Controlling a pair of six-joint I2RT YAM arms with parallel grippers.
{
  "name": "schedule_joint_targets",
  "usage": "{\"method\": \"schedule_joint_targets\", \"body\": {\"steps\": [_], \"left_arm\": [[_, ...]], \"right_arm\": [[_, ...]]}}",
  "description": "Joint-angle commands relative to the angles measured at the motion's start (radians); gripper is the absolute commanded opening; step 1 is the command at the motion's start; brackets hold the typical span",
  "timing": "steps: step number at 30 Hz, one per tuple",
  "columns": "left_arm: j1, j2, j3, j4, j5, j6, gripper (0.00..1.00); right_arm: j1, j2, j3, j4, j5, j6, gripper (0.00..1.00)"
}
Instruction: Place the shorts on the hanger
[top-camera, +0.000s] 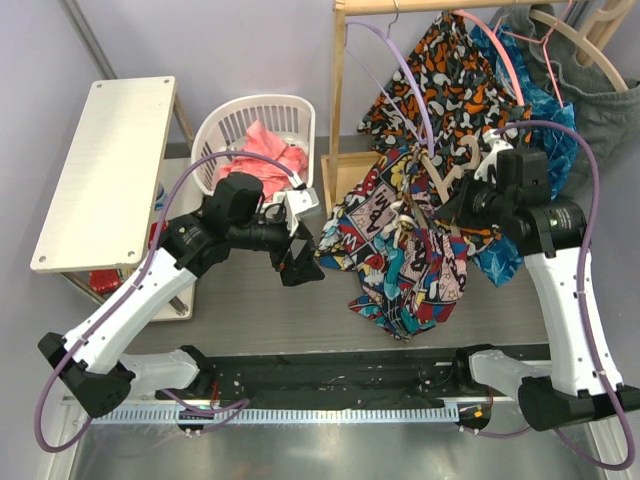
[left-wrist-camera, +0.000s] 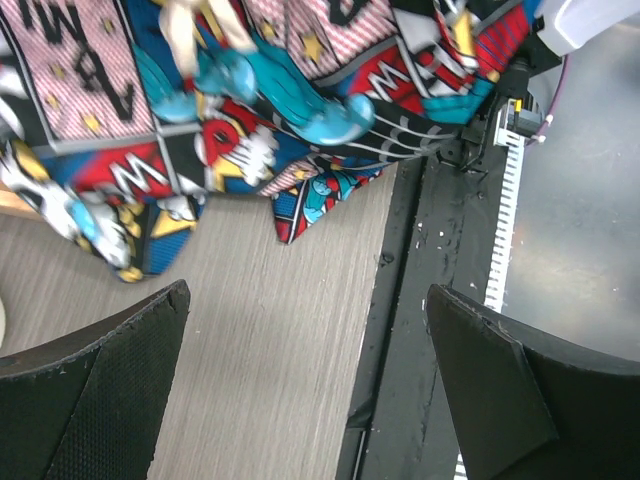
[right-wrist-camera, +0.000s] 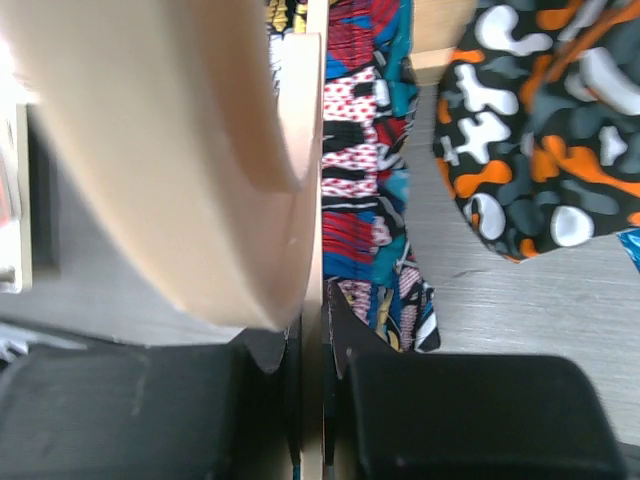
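Right gripper (right-wrist-camera: 312, 345) clamps hanger (right-wrist-camera: 200, 150); left gripper (left-wrist-camera: 307, 300) wide, nine o'clock of shorts (top-camera: 400, 265). Draping step: you likely grip the hem next.

Pale lilac walls (top-camera: 250, 40); grey wood-grain tabletop (top-camera: 250, 310); white shelf (top-camera: 105, 170) left; white basket (top-camera: 256, 101); wooden rack (top-camera: 338, 110), possibly freestanding.

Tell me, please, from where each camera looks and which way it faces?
Top external: fixed above and behind the arms, looking down at the table and the shorts; both arms show, bases at the bottom.
Left wrist: on the left arm, facing down at table and shorts; the fingers of the open left gripper fill both lower corners.
Right wrist: on the right arm, pressed close to the hanger, which the right gripper clamps.
Shared: all three show the shorts.
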Motion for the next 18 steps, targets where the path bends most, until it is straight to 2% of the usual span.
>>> {"method": "schedule_joint_targets", "body": {"steps": [1,10,18], "left_arm": [[0.004,-0.044,-0.017,0.024,0.028,0.004,1.0],[0.004,-0.09,-0.066,-0.002,0.019,0.045,1.0],[0.004,-0.121,-0.085,-0.02,-0.002,0.073,1.0]], "right_arm": [[-0.066,0.056,0.092,0.024,-0.066,-0.002,0.01],[-0.076,0.138,0.266,0.104,-0.094,-0.27,0.01],[-0.089,0.266,0.504,0.08,0.012,-0.416,0.01]]}}
